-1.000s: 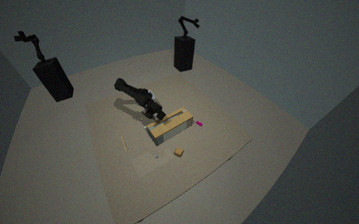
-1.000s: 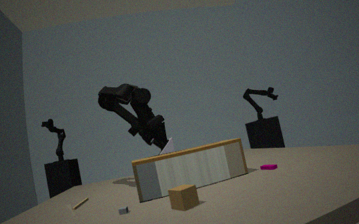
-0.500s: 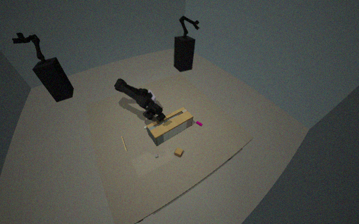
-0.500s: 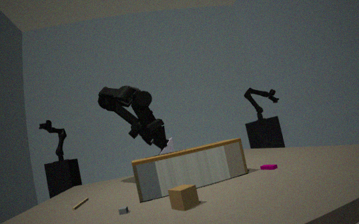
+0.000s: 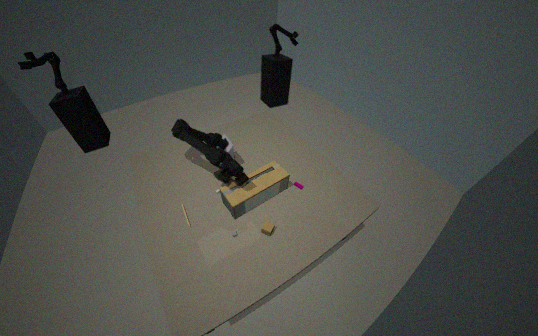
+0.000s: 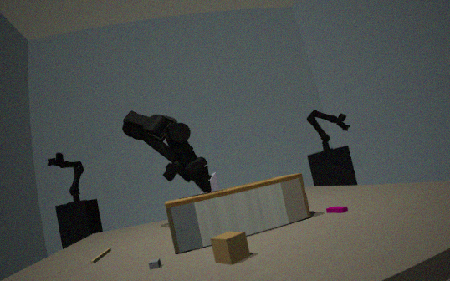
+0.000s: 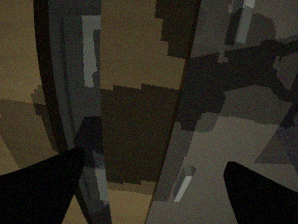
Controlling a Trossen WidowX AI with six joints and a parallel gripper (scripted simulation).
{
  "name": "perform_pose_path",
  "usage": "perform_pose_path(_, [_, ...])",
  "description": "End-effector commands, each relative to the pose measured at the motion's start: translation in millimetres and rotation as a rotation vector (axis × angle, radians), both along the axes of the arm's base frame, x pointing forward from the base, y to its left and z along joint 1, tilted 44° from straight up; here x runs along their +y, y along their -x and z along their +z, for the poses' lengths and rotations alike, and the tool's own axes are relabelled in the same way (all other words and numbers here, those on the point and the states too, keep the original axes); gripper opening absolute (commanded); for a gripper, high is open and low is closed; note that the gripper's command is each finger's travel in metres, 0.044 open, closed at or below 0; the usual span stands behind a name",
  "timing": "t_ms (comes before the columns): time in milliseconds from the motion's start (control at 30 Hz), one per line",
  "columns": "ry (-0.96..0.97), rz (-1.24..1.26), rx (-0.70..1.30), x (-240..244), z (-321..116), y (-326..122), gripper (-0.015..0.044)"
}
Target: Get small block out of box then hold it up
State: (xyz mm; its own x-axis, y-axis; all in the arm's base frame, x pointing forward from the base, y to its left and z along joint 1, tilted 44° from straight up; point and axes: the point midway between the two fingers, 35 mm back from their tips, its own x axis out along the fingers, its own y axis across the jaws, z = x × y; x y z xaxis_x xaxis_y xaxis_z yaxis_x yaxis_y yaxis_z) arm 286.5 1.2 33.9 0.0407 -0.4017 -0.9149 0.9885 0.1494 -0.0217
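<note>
The box (image 5: 266, 185) (image 6: 243, 189) (image 7: 142, 45) has a wooden top with a long slot and a clear front with greyish end panels. It stands upright on the table. My gripper (image 5: 242, 180) (image 6: 206, 191) (image 7: 157, 164) is open and empty, pointing down at the box top near its left half in the top and exterior views. In the wrist view the fingertips stand apart on either side of the front or back strip of the top. Whether they touch it I cannot tell. Through the slot I see dark and pale parts, but I cannot make out the block or the shelf.
A tan cube (image 5: 268, 228) (image 6: 230, 247) and a small grey cube (image 5: 235, 233) (image 6: 154, 263) lie in front of the box. A thin stick (image 5: 186, 215) (image 6: 100, 255) lies left, a magenta piece (image 5: 298, 185) (image 6: 336, 209) right. Two other arms stand on black pedestals behind.
</note>
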Motion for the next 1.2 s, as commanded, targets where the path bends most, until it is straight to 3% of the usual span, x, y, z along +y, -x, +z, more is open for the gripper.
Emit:
perform_pose_path(0, [0.008, 0.002, 0.011, -7.2, -8.0, 2.1, 0.0400])
perform_pose_path(867, [0.012, 0.002, 0.011, -36.2, -36.5, 2.8, 0.0400])
perform_pose_path(1167, [0.004, 0.001, 0.004, -24.1, -40.0, 1.7, 0.0400])
